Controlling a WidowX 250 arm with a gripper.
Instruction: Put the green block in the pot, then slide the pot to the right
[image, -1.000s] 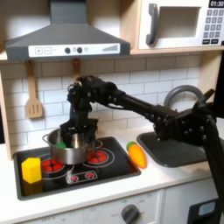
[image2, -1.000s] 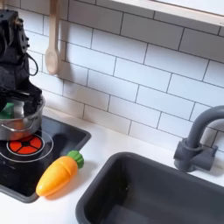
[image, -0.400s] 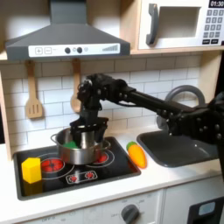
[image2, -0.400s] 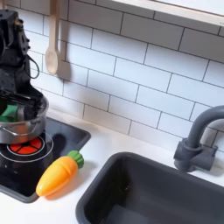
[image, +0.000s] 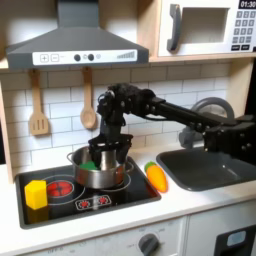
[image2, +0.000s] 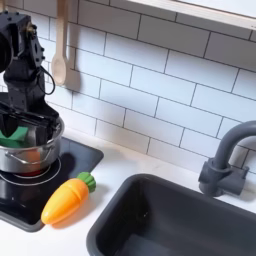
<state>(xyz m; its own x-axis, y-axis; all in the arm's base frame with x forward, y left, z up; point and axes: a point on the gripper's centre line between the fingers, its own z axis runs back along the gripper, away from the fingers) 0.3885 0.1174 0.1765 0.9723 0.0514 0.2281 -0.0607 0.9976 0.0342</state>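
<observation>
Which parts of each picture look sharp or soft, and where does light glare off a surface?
In the first exterior view the whole frame is soft; the pot shows bright highlights on its metal wall, and the tool blends into its dark arm. In the second exterior view the white tiles are unevenly lit, the carrot toy reads clearly, and the sink is dark with a faint sheen.

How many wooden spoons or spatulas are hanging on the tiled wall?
2 in the first exterior view: a slotted wooden spatula at the left, and a wooden spoon beside the robot arm. More may hide behind the arm.
</observation>
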